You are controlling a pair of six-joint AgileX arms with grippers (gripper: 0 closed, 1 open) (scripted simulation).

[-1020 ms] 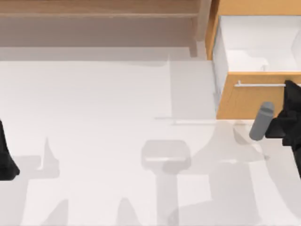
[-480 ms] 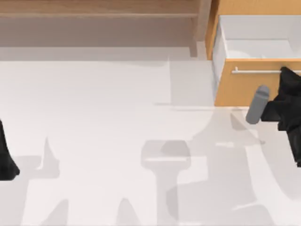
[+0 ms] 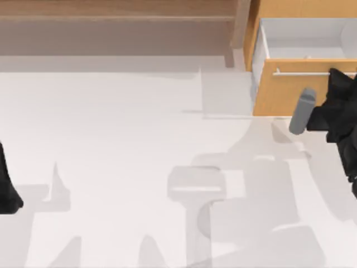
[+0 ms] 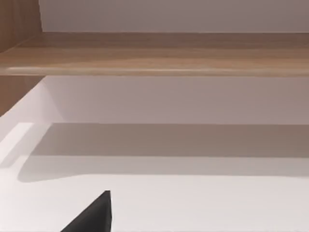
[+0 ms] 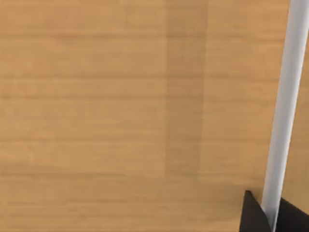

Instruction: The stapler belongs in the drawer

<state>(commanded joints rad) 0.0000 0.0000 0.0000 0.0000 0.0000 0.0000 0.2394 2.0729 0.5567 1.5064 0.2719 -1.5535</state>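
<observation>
Clamped around the one silver bar handle [image 5: 285, 111], my right gripper [image 5: 270, 215] faces the drawer [image 3: 279, 95]; overhead, white inner walls [image 3: 304, 39] appear.

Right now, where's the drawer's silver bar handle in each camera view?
Top view: the silver bar handle runs across the orange-tan drawer front at upper right, its right end under the right gripper.
Right wrist view: the handle crosses the drawer front, gripper fingers closed on it.
Left wrist view: faces the brown shelf unit instead.
Shared landmark: the drawer front.
</observation>
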